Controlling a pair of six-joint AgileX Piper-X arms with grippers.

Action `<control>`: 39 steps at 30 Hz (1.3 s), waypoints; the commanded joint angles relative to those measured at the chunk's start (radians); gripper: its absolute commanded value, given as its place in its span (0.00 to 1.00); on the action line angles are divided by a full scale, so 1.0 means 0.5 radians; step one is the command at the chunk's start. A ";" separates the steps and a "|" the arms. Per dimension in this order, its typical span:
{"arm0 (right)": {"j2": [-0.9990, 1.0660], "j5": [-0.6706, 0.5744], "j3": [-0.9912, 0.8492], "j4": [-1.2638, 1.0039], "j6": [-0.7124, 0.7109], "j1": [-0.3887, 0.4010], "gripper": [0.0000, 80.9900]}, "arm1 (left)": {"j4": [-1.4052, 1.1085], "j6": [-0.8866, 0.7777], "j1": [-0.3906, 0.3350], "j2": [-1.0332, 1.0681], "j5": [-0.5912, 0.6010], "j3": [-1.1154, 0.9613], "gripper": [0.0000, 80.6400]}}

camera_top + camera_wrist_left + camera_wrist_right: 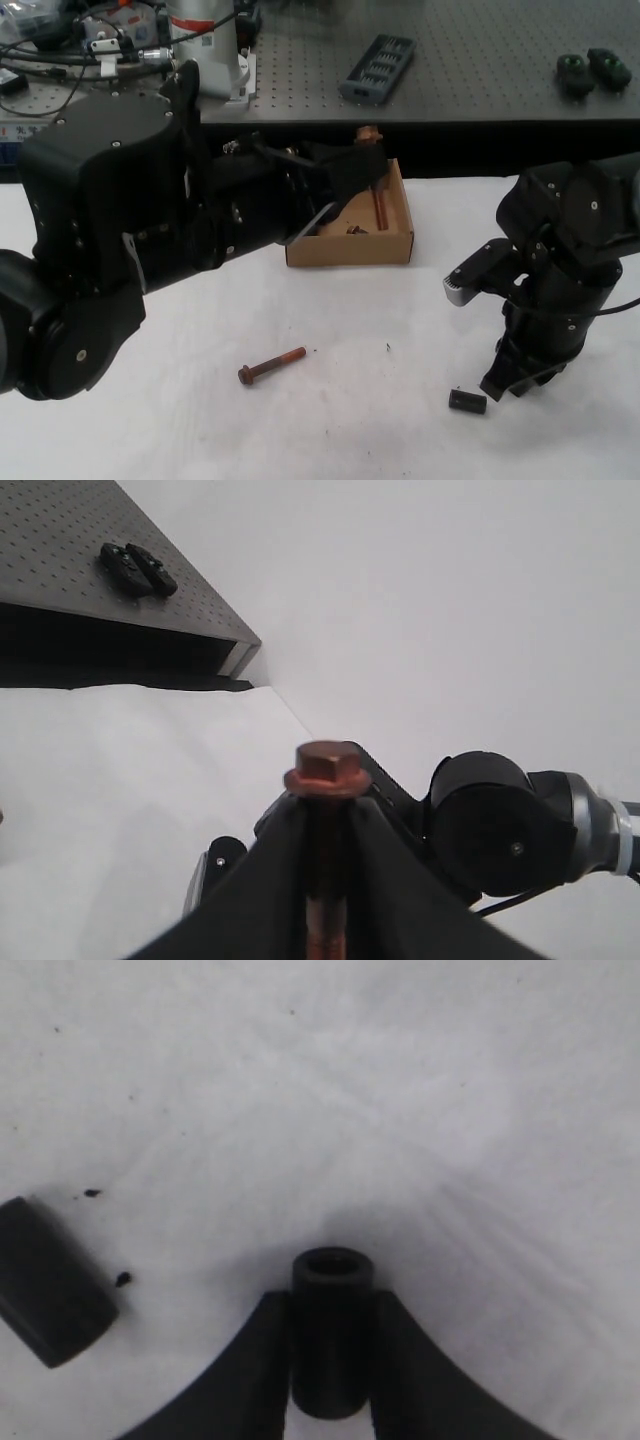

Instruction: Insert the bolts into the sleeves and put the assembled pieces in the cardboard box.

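Note:
My left gripper (362, 166) is shut on a copper bolt (369, 134) that stands upright at the back edge of the cardboard box (400, 228). In the left wrist view the bolt's hex head (325, 769) rises above the two black fingers (270, 880). My right gripper (332, 1302), low over the white cloth at the right, is closing on a black sleeve (331, 1335) with its bore facing up. A second black sleeve (467, 401) lies on the cloth just beside that gripper (510, 378). Another copper bolt (272, 366) lies loose at the front middle.
Small copper pieces (355, 230) lie inside the box. Behind the cloth runs a perforated bench with a dark ribbed tray (378, 68), two black knobs (592, 72) and cables at the back left. The right arm's body (500, 825) shows beyond the held bolt.

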 commanded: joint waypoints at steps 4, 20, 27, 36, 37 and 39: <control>0.023 -0.008 -0.010 0.040 -0.001 -0.003 0.26 | -0.034 -0.031 -0.010 -0.028 0.011 -0.008 0.01; -0.028 -0.347 0.009 -0.144 0.147 -0.007 0.05 | -0.039 0.151 0.026 -0.028 -0.010 -0.008 0.01; -0.484 -0.591 0.348 -0.518 0.184 -0.007 0.05 | -0.659 0.085 0.145 -0.028 -0.037 0.218 0.01; -1.109 -1.323 1.158 -1.874 0.775 0.055 0.05 | -1.038 -0.140 0.179 -0.030 0.150 0.541 0.01; -1.132 -1.318 1.216 -1.968 0.818 0.078 0.05 | -1.062 -0.139 0.179 -0.030 0.178 0.540 0.01; -1.153 -1.319 1.333 -2.148 0.910 0.131 0.05 | -1.101 -0.160 0.179 -0.030 0.228 0.527 0.01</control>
